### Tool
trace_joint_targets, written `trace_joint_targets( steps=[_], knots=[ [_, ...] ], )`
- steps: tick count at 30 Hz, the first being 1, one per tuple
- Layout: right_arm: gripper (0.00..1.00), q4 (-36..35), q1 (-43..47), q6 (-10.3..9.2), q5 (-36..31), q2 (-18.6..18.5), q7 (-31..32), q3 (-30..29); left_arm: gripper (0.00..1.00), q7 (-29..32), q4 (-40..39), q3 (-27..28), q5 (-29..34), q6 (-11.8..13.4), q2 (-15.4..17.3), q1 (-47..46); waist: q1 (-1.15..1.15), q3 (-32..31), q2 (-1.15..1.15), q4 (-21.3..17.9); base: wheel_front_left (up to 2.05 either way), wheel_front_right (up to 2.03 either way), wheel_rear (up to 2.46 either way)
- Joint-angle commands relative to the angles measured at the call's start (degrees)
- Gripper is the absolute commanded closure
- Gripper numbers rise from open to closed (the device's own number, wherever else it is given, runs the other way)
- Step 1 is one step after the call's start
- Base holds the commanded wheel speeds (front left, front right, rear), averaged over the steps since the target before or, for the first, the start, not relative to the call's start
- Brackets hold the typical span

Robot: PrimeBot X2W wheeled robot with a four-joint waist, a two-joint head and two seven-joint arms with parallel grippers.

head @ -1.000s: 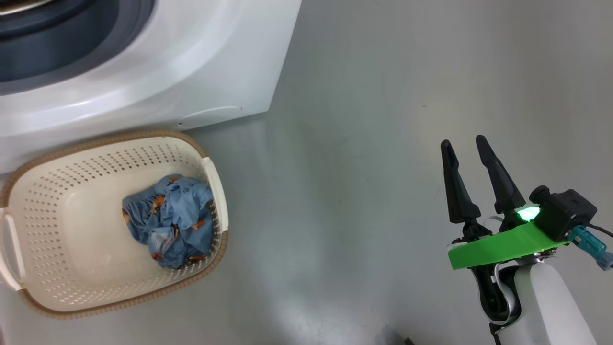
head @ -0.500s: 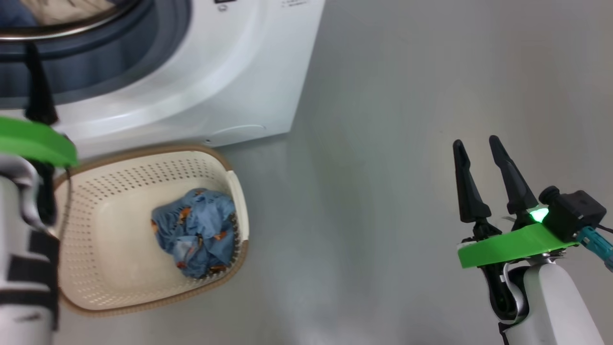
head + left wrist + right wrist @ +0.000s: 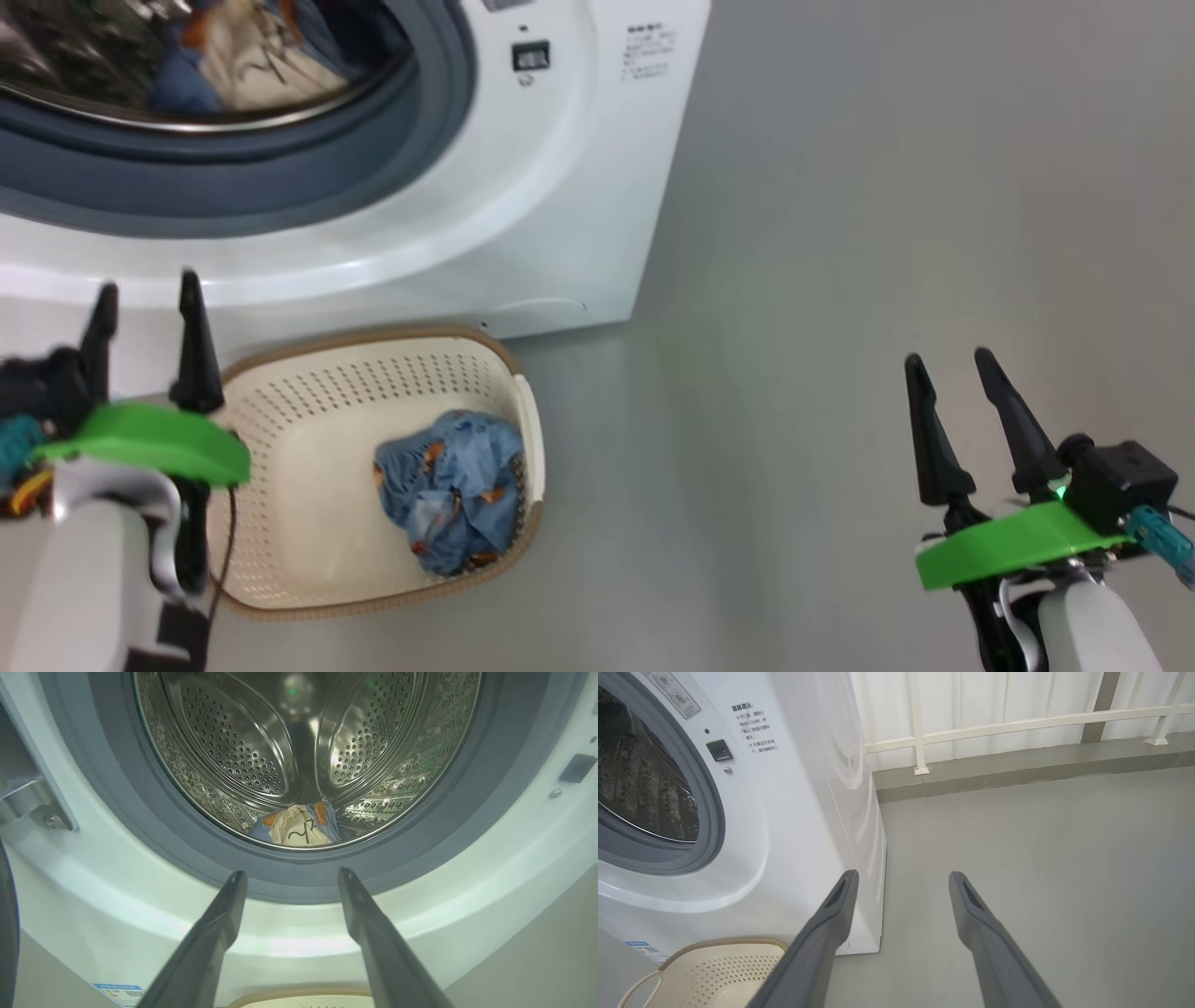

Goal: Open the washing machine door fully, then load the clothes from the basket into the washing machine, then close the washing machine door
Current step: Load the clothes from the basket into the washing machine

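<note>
Left pincer (image 3: 147, 291) spread wide, empty, touching nothing, by the basket (image 3: 308, 439) rim, facing the washing machine (image 3: 560, 187). Right pincer (image 3: 949, 364) spread wide, empty, over floor (image 3: 840, 233).

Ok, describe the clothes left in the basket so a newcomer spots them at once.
Find the big white washing machine; on the floor before it sits a cream perforated basket with a brown rim. The clothes are the crumpled light blue bundle with orange prints at its right end, unlike the cream-patched garment already in the drum.
</note>
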Motion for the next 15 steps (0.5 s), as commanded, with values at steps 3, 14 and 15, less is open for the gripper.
trace_joint_targets(
  steps=[3, 14, 15],
  knots=[
    [0.00, -1.0, 2.0, 0.09, -0.6, -1.1, -0.3, 0.8, 0.00, -0.4, -3.2, 2.0, 1.2, -0.1, 0.9, 4.0, 0.00, -4.1, 0.00, 2.5, 0.00, 0.00, 0.00],
    [0.00, -0.7, 7.1, 0.09, -0.3, -3.1, -0.3, -0.5, 0.00, -0.4, -8.1, 2.2, 2.4, -0.1, -1.6, 15.5, 0.00, -10.5, 0.00, 5.2, 0.00, 0.00, 0.00],
    [0.00, -0.7, 7.5, 0.09, -0.2, -3.3, -0.3, -0.6, 0.00, -0.4, -8.5, 2.3, 2.4, -0.1, -1.8, 16.4, 0.00, -10.9, 0.00, 5.5, 0.00, 0.00, 0.00]
  ],
)
